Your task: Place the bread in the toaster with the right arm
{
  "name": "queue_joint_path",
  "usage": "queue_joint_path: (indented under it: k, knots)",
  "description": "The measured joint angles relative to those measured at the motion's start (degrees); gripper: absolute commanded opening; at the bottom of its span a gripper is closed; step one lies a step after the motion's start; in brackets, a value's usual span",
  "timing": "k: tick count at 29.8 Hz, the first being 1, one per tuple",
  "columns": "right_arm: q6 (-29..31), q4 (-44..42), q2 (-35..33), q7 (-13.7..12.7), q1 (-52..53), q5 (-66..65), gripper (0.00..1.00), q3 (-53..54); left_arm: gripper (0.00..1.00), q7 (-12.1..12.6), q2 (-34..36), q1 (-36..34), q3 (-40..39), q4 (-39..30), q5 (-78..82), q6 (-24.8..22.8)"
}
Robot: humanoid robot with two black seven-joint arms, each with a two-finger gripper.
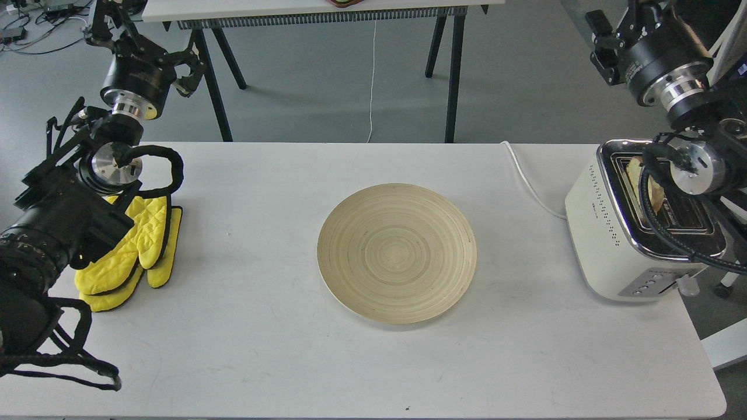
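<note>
The bread (633, 172) sits in the left slot of the toaster (607, 233), partly hidden behind the right arm (688, 157). The right gripper (604, 44) hangs above the toaster, holding nothing; its opening cannot be told. The bamboo plate (397, 252) lies left of the toaster, the 2 yellow mitts (131, 251) further left under the left arm (87, 192); the left gripper (181, 70) is parted

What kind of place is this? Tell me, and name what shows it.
Probably a robotics lab or test room rather than a home kitchen: a plain white table on a grey floor, a second trestle-legged table behind, loose cables on the floor, and only staged props, a toaster and an empty plate.
</note>
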Motion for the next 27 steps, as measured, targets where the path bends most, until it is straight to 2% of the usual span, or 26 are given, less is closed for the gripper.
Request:
queue_joint_path:
  k: [6,10,17,27]
  knots:
    - [18.2,-18.9,8.4,0.3,0.2,7.1,0.99,7.1,1.0,0.0,0.0,0.0,0.0,0.0,0.0,0.0]
    - [25.4,-28.1,12.4,-0.3,0.6,7.9,0.99,11.7,1.0,0.0,0.0,0.0,0.0,0.0,0.0,0.0]
    - [27.3,-34.8,15.5,-3.2,3.1,12.2,0.99,12.7,1.0,0.0,0.0,0.0,-0.1,0.0,0.0,0.0]
    - [27.2,-35.1,16.4,-2.4,4.5,12.7,0.99,11.6,1.0,0.0,0.0,0.0,-0.2,0.0,0.0,0.0]
